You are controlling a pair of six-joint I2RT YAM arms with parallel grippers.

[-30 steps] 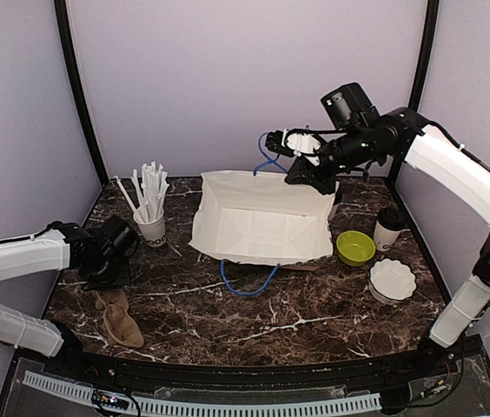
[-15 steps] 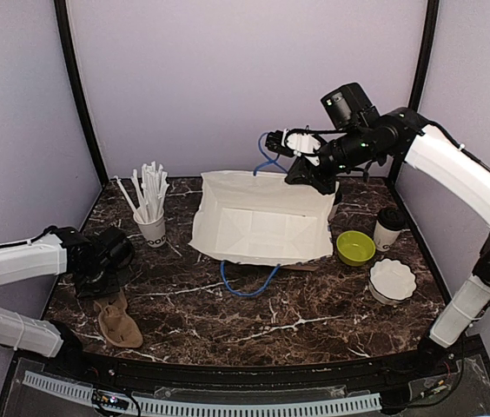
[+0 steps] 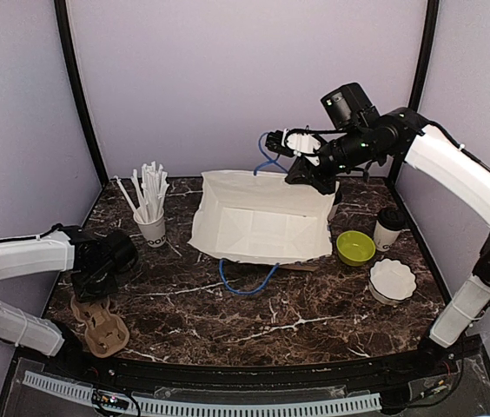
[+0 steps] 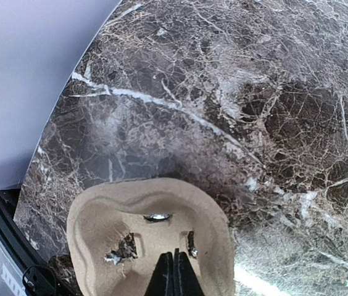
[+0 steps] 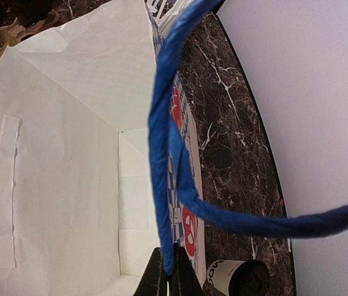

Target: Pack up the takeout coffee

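– Dark marble table [image 3: 314, 321], lilac booth walls [image 3: 245, 78]. Where did the coffee stand?
– One lidded cup [image 3: 390, 228] stood upright at the right, just beside the green bowl [image 3: 355, 248] and outside the bag. A second lidded cup showed behind the bag's back right corner. Neither gripper touched them.
– Your tools?
– My right gripper [image 5: 168, 271] was pinched together on the blue handle [image 5: 161, 123], holding the white bag [image 3: 262, 217] open. My left gripper [image 4: 174, 274] was clamped on the rim of the pulp cup carrier [image 4: 149, 216] near the front left corner, well apart from the cups.
– Step in hand?
– Judged: staging the carrier, with nothing packed yet. The next move would call for setting the carrier flat, then freeing a gripper to fetch a cup.
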